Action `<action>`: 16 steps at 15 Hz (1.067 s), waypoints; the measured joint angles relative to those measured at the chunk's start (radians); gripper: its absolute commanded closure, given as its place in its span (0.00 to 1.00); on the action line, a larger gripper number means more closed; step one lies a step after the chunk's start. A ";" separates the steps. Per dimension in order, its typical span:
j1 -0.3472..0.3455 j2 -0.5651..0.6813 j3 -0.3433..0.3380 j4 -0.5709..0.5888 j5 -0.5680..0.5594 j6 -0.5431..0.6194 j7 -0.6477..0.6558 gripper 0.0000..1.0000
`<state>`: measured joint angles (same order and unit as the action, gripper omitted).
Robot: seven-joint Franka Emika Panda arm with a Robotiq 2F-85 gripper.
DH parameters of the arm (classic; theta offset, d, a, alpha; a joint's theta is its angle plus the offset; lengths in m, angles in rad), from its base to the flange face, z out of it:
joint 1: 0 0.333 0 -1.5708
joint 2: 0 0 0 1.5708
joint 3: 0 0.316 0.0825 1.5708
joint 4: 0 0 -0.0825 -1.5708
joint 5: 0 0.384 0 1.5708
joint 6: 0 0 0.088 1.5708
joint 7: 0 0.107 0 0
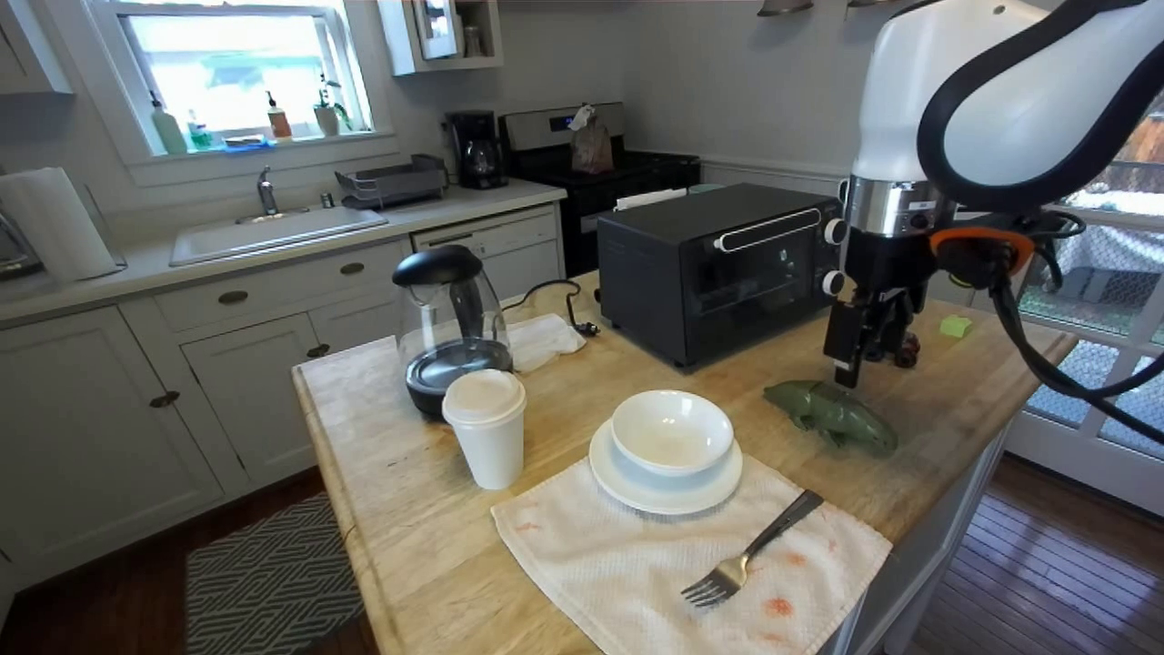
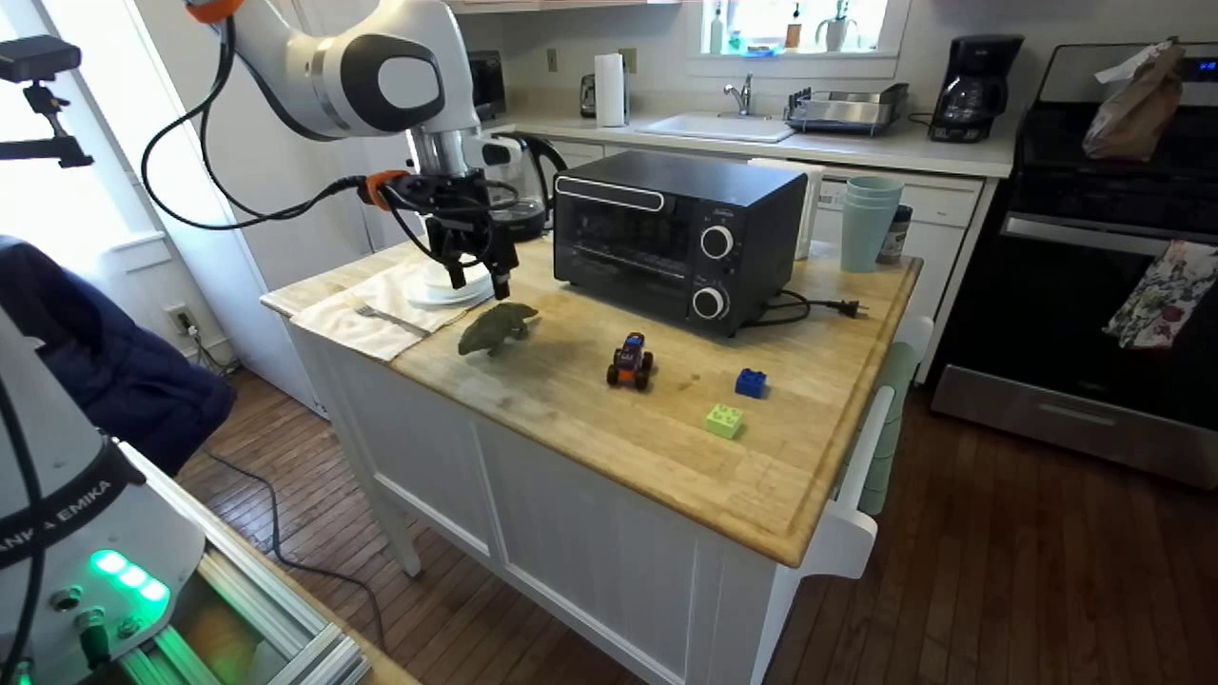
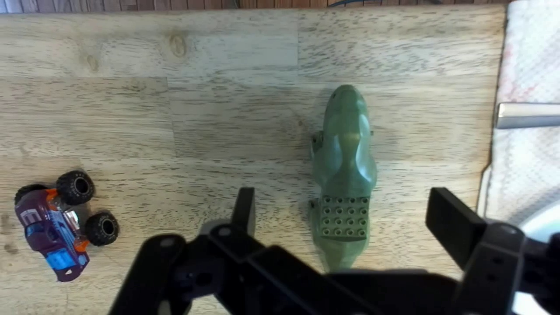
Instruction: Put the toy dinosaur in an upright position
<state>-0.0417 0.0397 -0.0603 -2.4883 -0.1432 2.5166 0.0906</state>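
Note:
The toy dinosaur is dark green and shows in both exterior views (image 1: 832, 414) (image 2: 497, 326). It rests on the wooden table with its legs down. In the wrist view the toy dinosaur (image 3: 344, 170) is seen from above, its studded back facing up and its head toward the top of the picture. The tail end is hidden behind the gripper body. My gripper (image 3: 345, 210) is open and empty. It hangs above the dinosaur, one finger out to each side of the studded back, apart from it. The gripper also shows in both exterior views (image 1: 862, 362) (image 2: 481, 285).
A black toaster oven (image 1: 650, 259) stands behind the dinosaur. A white bowl (image 1: 673, 432) on a plate (image 1: 668, 498) and a fork (image 1: 759, 550) lie beside it on a cloth (image 1: 591, 555). A toy truck (image 2: 630, 362), green brick (image 2: 723, 420) and blue brick (image 2: 750, 382) lie opposite.

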 measured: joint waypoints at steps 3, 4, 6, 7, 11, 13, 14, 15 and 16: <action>0.004 -0.050 0.005 -0.007 -0.013 -0.039 0.031 0.00; 0.004 -0.067 0.008 -0.011 -0.021 -0.052 0.043 0.00; 0.004 -0.102 0.013 -0.022 -0.041 -0.068 0.068 0.00; 0.004 -0.120 0.016 -0.028 -0.051 -0.077 0.082 0.00; 0.003 -0.208 0.028 -0.059 -0.087 -0.105 0.135 0.00; 0.001 -0.246 0.036 -0.073 -0.095 -0.117 0.150 0.00; 0.001 -0.247 0.036 -0.073 -0.095 -0.117 0.149 0.00; 0.001 -0.244 0.036 -0.073 -0.095 -0.117 0.149 0.00; 0.001 -0.239 0.036 -0.072 -0.094 -0.117 0.149 0.00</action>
<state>-0.0407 -0.1996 -0.0245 -2.5608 -0.2377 2.3996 0.2396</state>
